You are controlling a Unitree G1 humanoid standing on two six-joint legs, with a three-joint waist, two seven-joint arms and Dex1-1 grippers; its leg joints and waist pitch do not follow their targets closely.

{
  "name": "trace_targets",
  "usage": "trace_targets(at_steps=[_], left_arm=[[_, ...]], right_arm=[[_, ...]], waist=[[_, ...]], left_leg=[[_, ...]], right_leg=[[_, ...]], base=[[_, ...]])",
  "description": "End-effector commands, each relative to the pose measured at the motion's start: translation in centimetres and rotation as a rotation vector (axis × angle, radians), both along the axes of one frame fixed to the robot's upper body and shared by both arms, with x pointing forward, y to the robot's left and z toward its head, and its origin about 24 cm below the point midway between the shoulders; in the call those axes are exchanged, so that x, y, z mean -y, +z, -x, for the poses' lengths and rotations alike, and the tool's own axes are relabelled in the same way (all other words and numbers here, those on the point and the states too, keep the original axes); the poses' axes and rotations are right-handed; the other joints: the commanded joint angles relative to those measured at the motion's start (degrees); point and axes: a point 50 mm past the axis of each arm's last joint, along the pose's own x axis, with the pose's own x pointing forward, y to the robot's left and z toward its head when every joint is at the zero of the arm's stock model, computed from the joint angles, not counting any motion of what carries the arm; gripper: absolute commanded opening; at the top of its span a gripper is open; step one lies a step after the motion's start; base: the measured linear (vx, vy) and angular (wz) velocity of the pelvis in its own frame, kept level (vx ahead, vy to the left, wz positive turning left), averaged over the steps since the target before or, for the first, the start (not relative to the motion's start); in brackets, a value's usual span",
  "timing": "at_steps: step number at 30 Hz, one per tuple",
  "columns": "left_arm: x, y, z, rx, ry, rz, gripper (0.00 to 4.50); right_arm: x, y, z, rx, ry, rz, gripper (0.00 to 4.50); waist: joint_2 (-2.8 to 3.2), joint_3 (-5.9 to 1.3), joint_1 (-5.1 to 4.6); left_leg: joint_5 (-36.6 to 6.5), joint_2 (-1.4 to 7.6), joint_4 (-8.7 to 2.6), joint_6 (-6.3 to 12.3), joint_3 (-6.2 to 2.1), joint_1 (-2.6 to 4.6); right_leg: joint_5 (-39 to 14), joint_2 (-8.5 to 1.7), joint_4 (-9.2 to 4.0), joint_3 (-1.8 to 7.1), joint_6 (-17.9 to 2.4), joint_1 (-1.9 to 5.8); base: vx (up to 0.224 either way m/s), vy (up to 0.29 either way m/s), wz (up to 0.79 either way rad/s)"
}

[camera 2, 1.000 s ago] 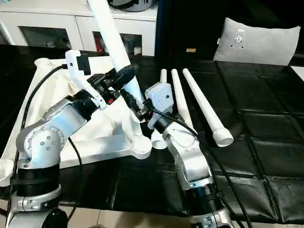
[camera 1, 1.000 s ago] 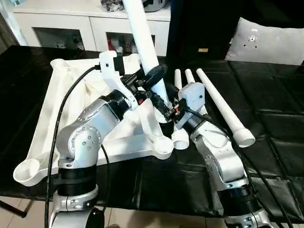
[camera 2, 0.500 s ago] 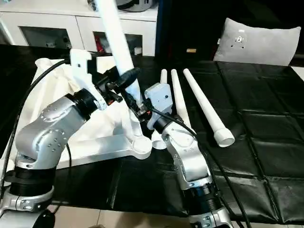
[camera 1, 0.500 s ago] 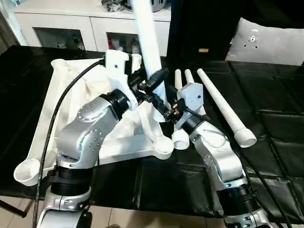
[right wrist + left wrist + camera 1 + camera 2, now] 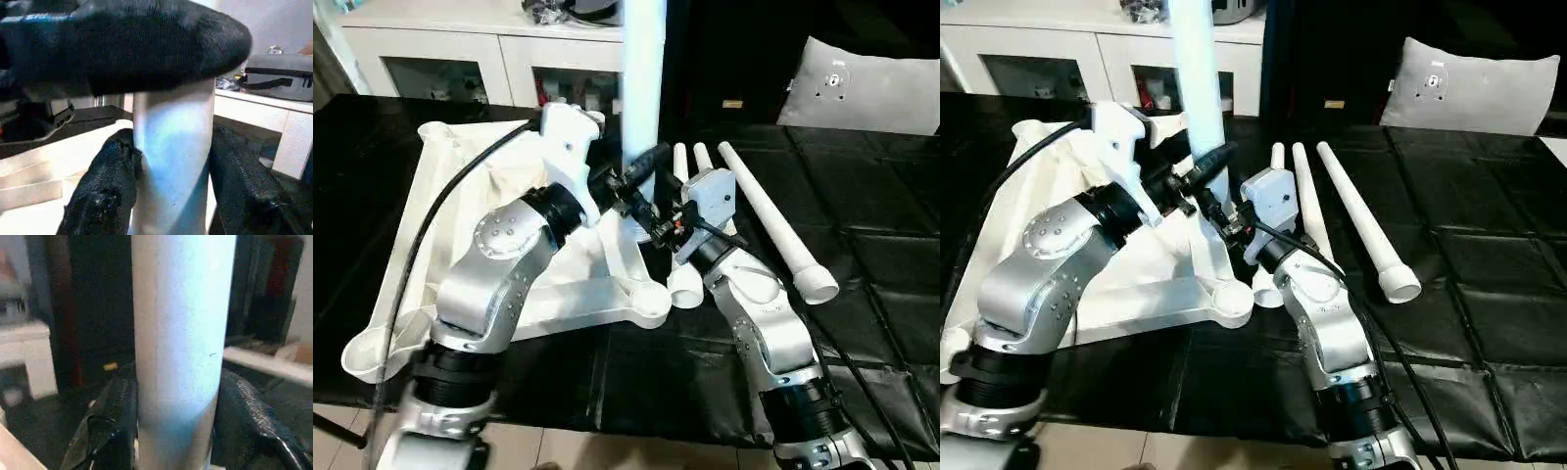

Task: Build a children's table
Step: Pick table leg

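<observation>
Rising upright, the gripped leg (image 5: 643,78) leaves frame overhead.

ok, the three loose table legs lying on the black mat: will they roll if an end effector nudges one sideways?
Probably. The loose legs are smooth round tubes lying flat on the black mat, so a side push should roll them. Being tapered, one would likely curve rather than run straight. They look rigid and probably hollow, so likely light.
</observation>
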Motion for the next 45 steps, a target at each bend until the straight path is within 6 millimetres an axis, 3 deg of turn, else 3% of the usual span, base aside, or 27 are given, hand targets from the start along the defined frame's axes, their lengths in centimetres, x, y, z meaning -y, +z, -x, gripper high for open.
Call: trace_targets(at_steps=[1,5,8,13,20,21,24,26,30,34,37,39,42,43,44,45], left_arm=[[0.2,0.2,0.2,-0.078,-0.034,0.086,1.88],[0.0,-0.2,-0.4,-0.139,0.007,0.13,1.88],[-1.0,-0.5,-1.3,-0.158,0.096,0.103,1.88],[-1.8,-0.1,-1.9,-0.179,0.117,0.099,1.88],[-2.7,-0.2,-2.6,-0.293,0.049,0.107,1.88],[-2.8,0.0,-2.7,-0.306,0.029,0.126,1.88],[-2.9,0.9,-2.6,-0.335,-0.091,0.172,1.88],[-3.0,1.6,-2.5,-0.349,-0.162,0.213,1.88],[-3.1,3.1,-1.6,-0.321,-0.354,0.236,1.88],[-2.9,4.0,-1.4,-0.299,-0.42,0.166,1.88],[-2.7,4.4,-1.2,-0.287,-0.457,0.148,1.88],[-2.5,4.7,-1.0,-0.266,-0.49,0.11,1.88],[-2.1,4.9,-1.3,-0.22,-0.468,0.032,1.88],[-2.1,4.9,-1.3,-0.22,-0.468,0.032,1.88],[-1.8,4.9,-1.3,-0.196,-0.471,-0.023,1.87],[-1.7,4.9,-1.3,-0.19,-0.479,-0.044,1.86]], right_arm=[[0.0,-0.5,-0.2,-0.03,0.002,0.021,1.86],[0.1,-0.4,-0.3,-0.041,0.007,0.017,1.86],[0.1,0.0,-0.1,-0.047,0.057,-0.004,2.56],[0.5,0.6,0.3,-0.093,0.132,-0.043,2.93],[3.7,3.1,-0.2,-0.249,0.182,-0.22,3.51],[4.1,3.5,-0.4,-0.273,0.188,-0.231,3.66],[5.5,4.1,-1.3,-0.345,0.184,-0.256,3.66],[5.9,4.8,-1.4,-0.374,0.239,-0.309,3.66],[6.3,6.3,0.3,-0.38,0.449,-0.33,3.66],[6.7,7.0,1.0,-0.381,0.515,-0.307,3.66],[6.8,7.0,1.1,-0.38,0.52,-0.253,3.66],[6.7,6.6,1.3,-0.387,0.521,-0.189,3.66],[6.4,5.4,1.1,-0.431,0.475,-0.043,3.66],[6.4,5.4,1.1,-0.431,0.475,-0.043,3.66],[6.2,4.9,0.8,-0.463,0.44,0.01,3.74],[6.2,4.7,0.7,-0.475,0.425,0.027,3.8]], waist=[[0.25,-3.8,0.03],[0.17,-3.73,0.04],[0.25,-3.82,0.13],[0.25,-3.8,-0.01],[0.03,-3.94,0.61],[-0.29,-3.78,0.6],[-0.26,-3.98,0.98],[-0.57,-3.88,1.28],[-1.05,-3.98,1.7],[-0.91,-3.88,1.98],[-0.67,-3.71,2.11],[-1.06,-3.75,2.3],[-1.05,-3.75,2.53],[-0.55,-0.45,1.64],[-1.2,-3.06,1.57],[-0.66,-3.4,2.38]], left_leg=[[-2.4,2.9,-3.83,0.21,-0.68,0.21],[-2.6,2.82,-3.8,1.16,-0.68,0.12],[-2.3,2.92,-3.81,1.56,-0.78,0.24],[-2.3,2.73,-3.76,2.08,-0.84,0.2],[-1.2,2.77,-3.75,1.94,-0.8,0.53],[-0.9,2.64,-3.78,1.78,-0.64,0.51],[0.2,2.35,-3.61,1.42,-0.66,0.53],[0.2,2.47,-3.62,1.4,-0.46,0.34],[1.9,2.36,-3.5,2.66,-0.4,0.15],[1.3,2.63,-3.62,2.48,-0.39,0.34],[0.4,2.75,-3.77,1.04,-0.39,0.38],[0.4,2.73,-3.77,0.69,-0.34,0.36],[1.4,2.66,-3.69,0.51,-0.28,0.31],[-8.7,3.46,-6.26,2.52,-1.16,2.02],[-7.4,2.83,-5.54,1.84,-0.37,2.37],[-5.2,3.25,-5.58,1.0,-0.3,2.12]], right_leg=[[7.5,-4.98,-3.7,3.32,-13.5,3.54],[5.8,-4.92,-4.04,3.34,-13.0,3.56],[5.8,-4.9,-4.03,3.31,-12.5,3.52],[6.0,-4.79,-4.15,3.23,-12.3,3.7],[5.0,-4.97,-3.98,3.2,-13.2,3.51],[4.7,-4.77,-4.1,3.24,-13.1,3.5],[4.2,-4.81,-3.94,3.15,-13.1,3.48],[3.8,-5.02,-4.07,3.21,-13.1,3.54],[5.8,-4.89,-3.92,3.08,-13.2,3.76],[3.2,-5.03,-4.08,3.03,-12.3,3.5],[0.6,-5.22,-4.33,3.01,-12.4,3.35],[0.4,-5.21,-4.37,3.01,-12.2,3.47],[1.6,-5.13,-4.23,3.12,-11.7,3.46],[0.5,-4.79,-8.01,0.55,-8.3,1.58],[-8.8,-5.65,-7.18,1.17,-9.5,4.62],[-10.0,-6.48,-7.01,1.86,-9.7,4.59]], base=[[0.0,0.0,0.0],[0.0,0.0,0.0],[0.0,0.0,0.0],[0.0,0.0,0.0],[0.0,0.0,0.0],[0.0,0.0,0.0],[0.0,0.0,0.0],[0.0,0.0,0.0],[0.0,0.0,0.0],[0.0,0.0,0.0],[0.0,0.0,0.0],[0.0,0.0,0.0],[0.0,0.0,0.0],[0.0,0.0,0.0],[0.0,0.0,0.0],[0.0,0.0,0.0]])
